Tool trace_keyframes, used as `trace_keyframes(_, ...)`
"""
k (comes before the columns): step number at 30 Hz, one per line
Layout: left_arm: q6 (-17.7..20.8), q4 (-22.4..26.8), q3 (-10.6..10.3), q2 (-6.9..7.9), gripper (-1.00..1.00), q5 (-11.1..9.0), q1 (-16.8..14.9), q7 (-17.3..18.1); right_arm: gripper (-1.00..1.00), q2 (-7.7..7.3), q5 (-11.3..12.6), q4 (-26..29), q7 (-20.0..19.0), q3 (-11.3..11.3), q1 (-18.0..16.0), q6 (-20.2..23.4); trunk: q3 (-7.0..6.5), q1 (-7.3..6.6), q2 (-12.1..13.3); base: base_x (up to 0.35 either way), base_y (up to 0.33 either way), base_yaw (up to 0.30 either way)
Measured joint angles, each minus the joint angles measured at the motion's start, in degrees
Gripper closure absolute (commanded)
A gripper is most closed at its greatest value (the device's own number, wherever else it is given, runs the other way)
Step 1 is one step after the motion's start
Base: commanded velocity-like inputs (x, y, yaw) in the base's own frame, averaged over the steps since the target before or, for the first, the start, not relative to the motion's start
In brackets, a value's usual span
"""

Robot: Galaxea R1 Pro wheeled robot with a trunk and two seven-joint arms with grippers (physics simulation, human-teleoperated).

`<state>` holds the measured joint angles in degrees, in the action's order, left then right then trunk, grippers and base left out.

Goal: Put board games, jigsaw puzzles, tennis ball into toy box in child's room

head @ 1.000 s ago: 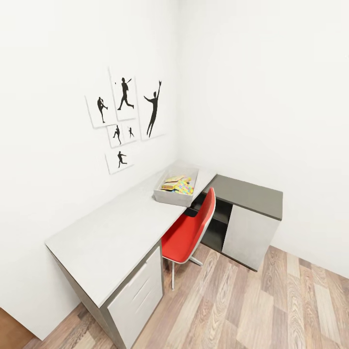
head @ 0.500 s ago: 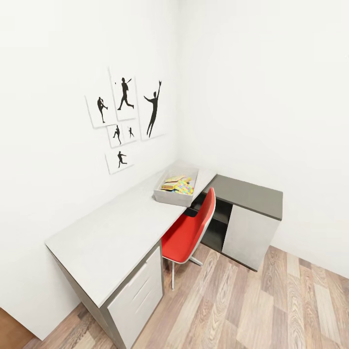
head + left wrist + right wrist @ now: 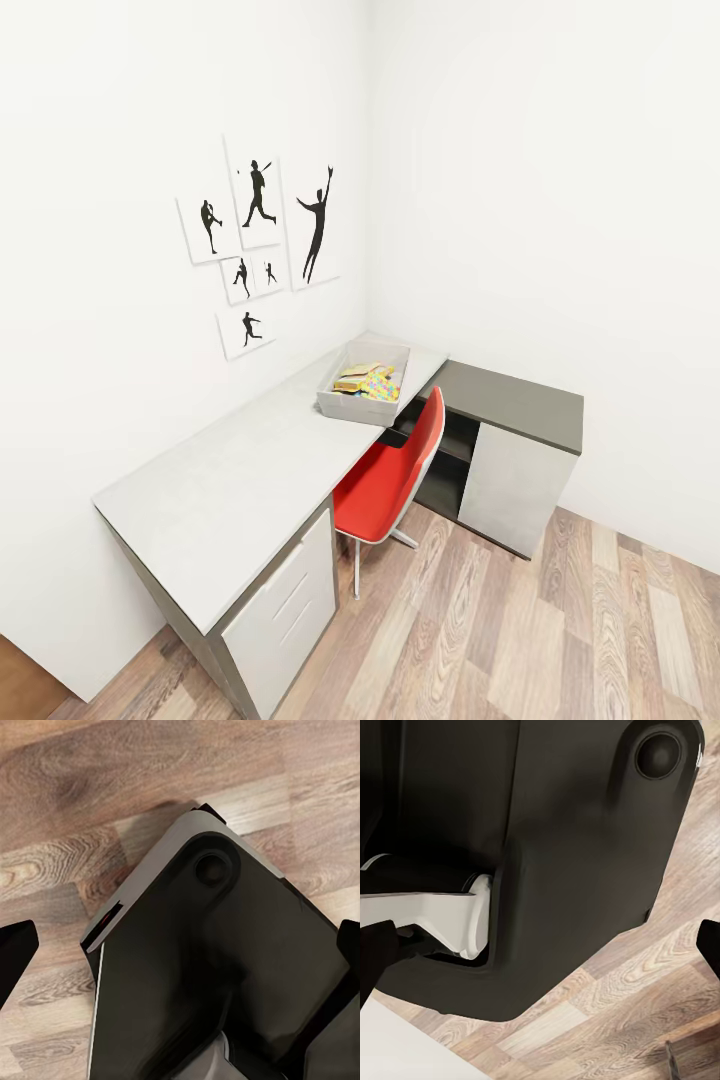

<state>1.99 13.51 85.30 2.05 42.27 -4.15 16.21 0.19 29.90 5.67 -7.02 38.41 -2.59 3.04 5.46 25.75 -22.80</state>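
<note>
a: where's everything sitting right now?

b: the shallow light-grey open-top toy box (image 3: pixel 364 394) is on the long l-shaped desk with the light grey top (image 3: pixel 230 490), near the corner where it meets the dark grey section. inside it i can make out a yellowish printed game box (image 3: pixel 356 378) and a multicoloured jigsaw-pattern square (image 3: pixel 378 384), overlapping. the tennis ball i can't pick out; if it's in there, it's too small or hidden by the wall of the bin.

a: what could go wrong from here?

b: my guess is the red shell chair (image 3: pixel 392 478). it's tucked in just in front of the toy box, so driving in for another drop could clip the seat or its legs and shove it into the desk. also, the bin sits near the desk's front edge, so a clumsy placement might nudge it off. and flat boxes stacked unevenly could slide over the low sloping wall.

a: and the grippers?

b: both wrist cameras look down at the wood-plank floor (image 3: pixel 97 787) past the robot's own dark base. on the left gripper (image 3: pixel 180 945) the dark fingertips sit at opposite edges of the picture, spread wide, nothing between them. the right gripper (image 3: pixel 547 945) looks the same: tips far apart, empty, touching nothing.
</note>
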Motion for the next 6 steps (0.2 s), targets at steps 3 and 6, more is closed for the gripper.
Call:
trace_keyframes(3, 0.0, 0.0, 0.0, 0.00, -1.00, 0.0, 0.0, 0.0, -1.00, 0.00, 0.0, 0.0, 0.0, 0.0, 0.0, 0.0, 0.00, 0.00, 0.0, 0.000, 0.000, 0.000)
trace_keyframes(6, 0.0, 0.0, 0.0, 0.00, -1.00, 0.0, 0.0, 0.0, -1.00, 0.00, 0.0, 0.0, 0.0, 0.0, 0.0, 0.0, 0.00, 0.00, 0.0, 0.000, 0.000, 0.000)
